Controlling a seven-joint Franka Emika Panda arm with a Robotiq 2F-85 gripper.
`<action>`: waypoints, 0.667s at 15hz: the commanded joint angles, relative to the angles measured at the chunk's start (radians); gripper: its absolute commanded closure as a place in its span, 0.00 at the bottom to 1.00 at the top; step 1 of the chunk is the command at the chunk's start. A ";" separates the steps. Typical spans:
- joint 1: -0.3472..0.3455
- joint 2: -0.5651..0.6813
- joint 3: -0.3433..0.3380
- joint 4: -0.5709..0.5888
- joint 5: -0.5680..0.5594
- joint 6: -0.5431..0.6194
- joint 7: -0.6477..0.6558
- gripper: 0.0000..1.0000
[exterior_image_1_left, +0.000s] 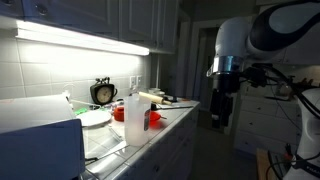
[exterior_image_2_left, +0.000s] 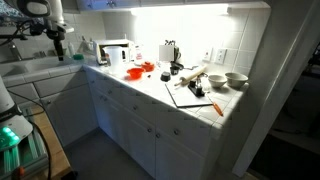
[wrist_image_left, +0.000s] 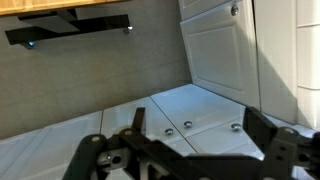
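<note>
Counter (exterior_image_2_left: 152, 87) with bowls (exterior_image_2_left: 236, 79), rolling pin (exterior_image_2_left: 190, 77)

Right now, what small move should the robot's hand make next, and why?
Probably a short sideways move toward the counter. The hand hangs open and empty in the air beside the counter, touching nothing. The wrist view shows only cabinet doors beyond its fingers, so as far as the pictures show, nothing on the counter is within its grasp.

The arm (exterior_image_1_left: 282, 28) hangs its pincer (exterior_image_1_left: 220, 120) pointing straight down, jaws spread wide.
</note>
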 joint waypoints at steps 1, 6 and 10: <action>-0.071 0.038 0.016 0.006 -0.016 0.049 0.118 0.00; -0.164 0.119 -0.015 0.042 -0.011 0.105 0.225 0.00; -0.215 0.220 -0.080 0.100 -0.109 0.156 0.084 0.00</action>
